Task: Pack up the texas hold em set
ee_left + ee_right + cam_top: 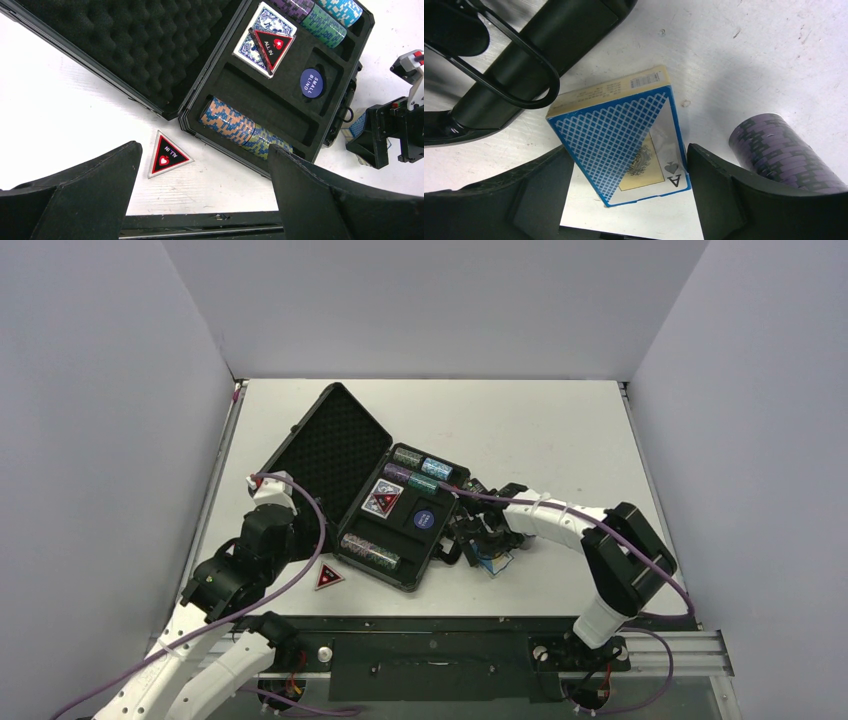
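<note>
The black briefcase (437, 540) lies open mid-table, its foam lid (335, 445) tipped back to the left. Glittery chip rolls (425, 472) fill the far slots and another roll (242, 131) the near slot. A red-black triangle (270, 44) lies on a blue deck in the case, next to a round blue button (311, 82). A second triangle (166, 154) lies on the table in front of the case. My left gripper (205, 160) is open and empty above it. My right gripper (629, 170) is open around a blue card deck (621, 135) lying flat on the table, right of the case.
A loose purple chip roll (784, 155) lies on the table just right of the right gripper. The case's handle (509, 65) is close on its left. The table's black front rail (200, 222) runs just below the left gripper. Grey walls enclose the table.
</note>
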